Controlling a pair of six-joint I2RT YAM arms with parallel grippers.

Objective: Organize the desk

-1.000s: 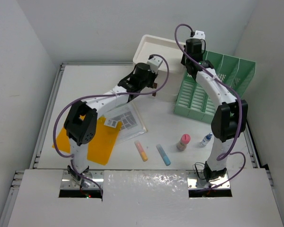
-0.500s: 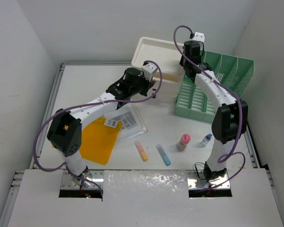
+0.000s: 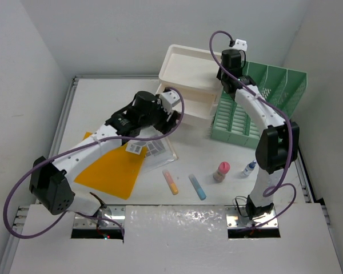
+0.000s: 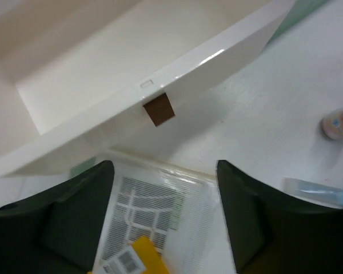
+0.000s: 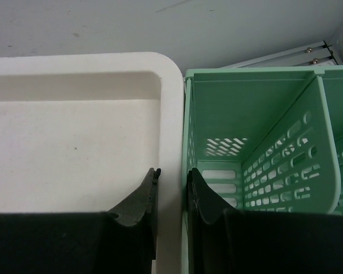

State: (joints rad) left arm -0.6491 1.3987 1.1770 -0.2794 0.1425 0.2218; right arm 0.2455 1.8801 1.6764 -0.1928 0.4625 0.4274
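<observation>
The desk (image 3: 103, 103) is a large white tabletop. At its back stands a white drawer box (image 3: 188, 60), one drawer (image 3: 190, 105) pulled out toward me. That drawer (image 4: 131, 63) fills the upper part of the left wrist view, with its brown handle tab (image 4: 158, 108) free. My left gripper (image 4: 164, 166) is open just short of the tab and holds nothing. It hovers over a clear sleeve of printed paper (image 4: 160, 200). My right gripper (image 5: 171, 174) is shut on the box's right rim (image 5: 171, 114) and the adjoining wall of the green rack (image 5: 263, 108).
An orange folder (image 3: 111, 168) lies under the left arm, partly beneath the clear sleeve (image 3: 157, 147). Toward the front lie an orange-pink marker (image 3: 170, 182), a blue marker (image 3: 197, 186), a pink-capped jar (image 3: 221, 171) and a small blue-capped bottle (image 3: 250, 168). The green rack (image 3: 263, 97) stands back right.
The left arm drew back toward the near left and the drawer slid out of the box. Its jaws then opened off the brown handle. The right arm stayed put.
</observation>
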